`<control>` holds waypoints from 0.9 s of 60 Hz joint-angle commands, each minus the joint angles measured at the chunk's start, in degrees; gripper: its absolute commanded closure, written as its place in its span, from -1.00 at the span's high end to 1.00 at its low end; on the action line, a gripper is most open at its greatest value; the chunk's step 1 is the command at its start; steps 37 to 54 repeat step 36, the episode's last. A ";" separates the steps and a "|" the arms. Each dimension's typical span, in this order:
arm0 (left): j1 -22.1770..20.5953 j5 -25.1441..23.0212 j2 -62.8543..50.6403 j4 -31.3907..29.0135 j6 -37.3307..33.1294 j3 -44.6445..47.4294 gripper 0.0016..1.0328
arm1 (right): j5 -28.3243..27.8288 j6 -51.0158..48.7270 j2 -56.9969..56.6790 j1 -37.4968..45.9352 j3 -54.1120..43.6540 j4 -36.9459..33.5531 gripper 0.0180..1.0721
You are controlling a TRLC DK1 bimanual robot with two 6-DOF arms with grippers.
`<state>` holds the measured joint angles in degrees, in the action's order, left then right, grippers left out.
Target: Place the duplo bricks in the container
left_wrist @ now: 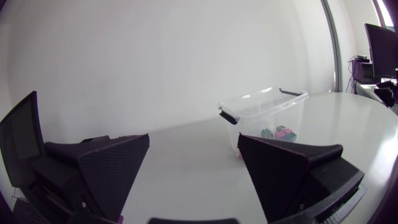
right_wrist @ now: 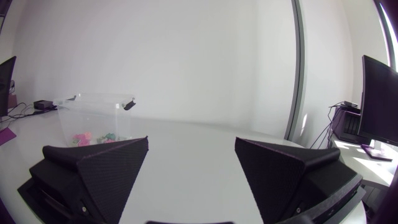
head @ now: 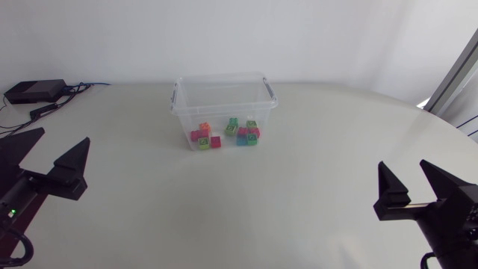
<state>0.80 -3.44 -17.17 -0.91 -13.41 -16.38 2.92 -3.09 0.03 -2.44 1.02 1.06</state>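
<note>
Showing the head view first: the clear container [head: 218, 104] stands in the upper centre of the frame, a little left of the midline, its long axis running across the picture with a dark latch at each short end. The duplo bricks [head: 228, 133] lie clustered on its floor against the near wall, and no brick shows outside it. The left claw [head: 64, 134] sits at the lower left edge and the right claw [head: 403, 164] at the lower right edge, each with its fingers spread wide and holding nothing. Both are well apart from the container, which lies up and inward from each, and the left arm appears slightly the nearer. Bare desk [head: 299, 194] lies between each claw and the container, so nothing stands in the way. A black box with cables [head: 33, 91] rests at the upper left, well clear of either line of approach. In the left wrist view, the left claw [left_wrist: 193, 140] is wide and empty. The container [left_wrist: 261, 107] stands ahead of it, off toward the right-hand finger, with the bricks [left_wrist: 280, 132] visible through its wall just above that finger. In the right wrist view, the right claw [right_wrist: 191, 140] is likewise wide and empty. The container [right_wrist: 93, 109] stands far ahead beyond the left-hand finger, the bricks [right_wrist: 93, 135] low inside it. Judged from these views, the placing looks complete, and any further move would only need a loose brick, of which none shows.
</note>
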 commanded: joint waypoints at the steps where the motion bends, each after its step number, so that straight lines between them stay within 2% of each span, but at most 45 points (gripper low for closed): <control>1: -0.13 0.80 2.75 0.91 3.34 3.31 0.93 | -0.55 1.35 -0.12 0.60 -1.11 -0.66 0.91; 28: -0.80 3.44 17.17 0.91 13.41 16.38 0.93 | -2.92 3.09 -0.03 2.44 -1.02 -1.06 0.91; 54: -0.80 3.44 17.17 0.91 13.41 16.38 0.93 | -2.92 3.09 -0.03 2.44 -1.02 -1.06 0.91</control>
